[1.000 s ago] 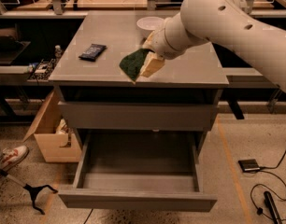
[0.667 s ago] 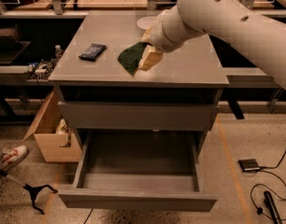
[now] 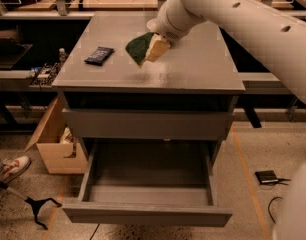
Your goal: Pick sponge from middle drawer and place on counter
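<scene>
One middle drawer [image 3: 143, 216] stands pulled out, showing only its grey floor. The gripper [image 3: 157, 43] clamps the sponge [image 3: 139, 48] between its fingers; the sponge juts tilted below them, over the counter [image 3: 198, 69].

Dim, warm lighting from above; faint sheen on counter [image 3: 193, 71] just in front of gripper [image 3: 160, 38], poised over far centre clasping sponge [image 3: 142, 47]; deep shadow inside middle drawer [image 3: 148, 215], pulled open; slight overall softness.

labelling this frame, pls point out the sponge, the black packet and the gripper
sponge [image 3: 138, 48]: camera view, on its dark green face.
black packet [image 3: 99, 55]: camera view, its middle, lying on the counter [image 3: 203, 69].
gripper [image 3: 158, 38]: camera view, arm's tip at the sponge's pale edge, over the counter.
</scene>
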